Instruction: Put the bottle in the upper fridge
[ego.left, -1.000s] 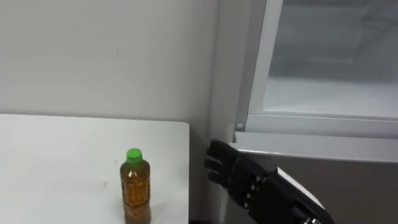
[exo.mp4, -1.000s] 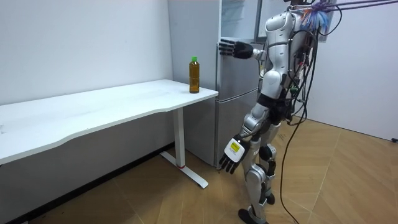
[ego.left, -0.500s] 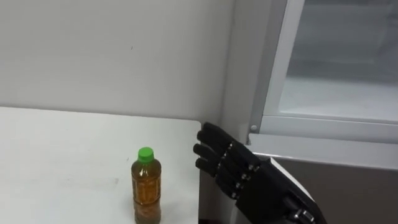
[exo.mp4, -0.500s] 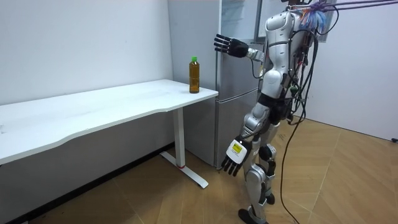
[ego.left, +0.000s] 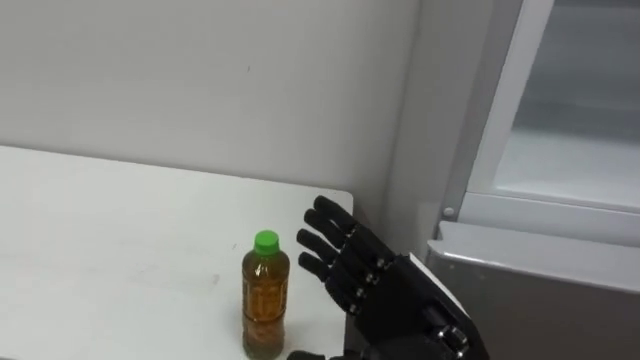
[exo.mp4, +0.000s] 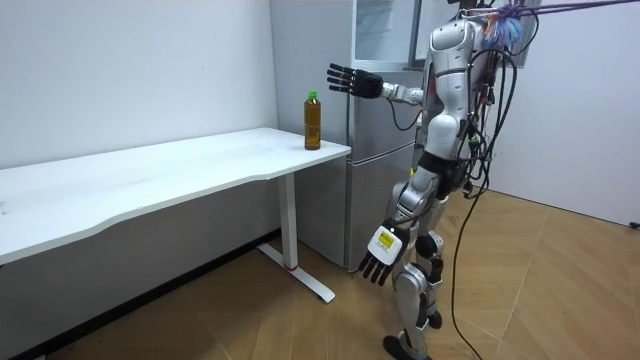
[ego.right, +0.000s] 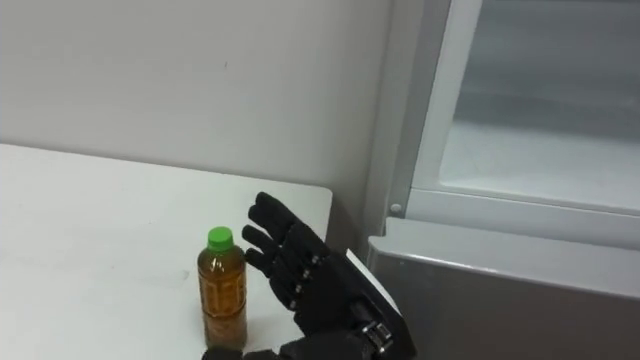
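The right robot hand (ego.left: 372, 292) is held up in the air over the right end of the table. It is black, and its fingers (ego.left: 325, 232) are straight and spread out. It is holding nothing. The palm faces left, toward the bottle.

The small clear plastic bottle of brown drink with a green cap (ego.left: 265, 303) is just to the left of this robot hand. In the room view the robot hand is higher than the green cap, and there is a gap between them, so they do not touch. The bottle stands straight up, with its cap on top. It stands near the right edge of the flat white table (ego.left: 100, 235), a little way in from the far right corner.

The left robot hand (exo.mp4: 378, 258) hangs low beside the robot's leg, with loose fingers and nothing in it. It is well apart from the bottle, so the right robot hand is much nearer.

I think the right robot hand has to go left and down, then wrap around the side of the bottle. The bottle is thin and tall, so a bump could tip it over.

The tall grey metal fridge (ego.left: 540, 295) stands right beside the table's right edge. Its upper part (ego.left: 585, 150) looks open and white inside. The bottle is not in it yet.
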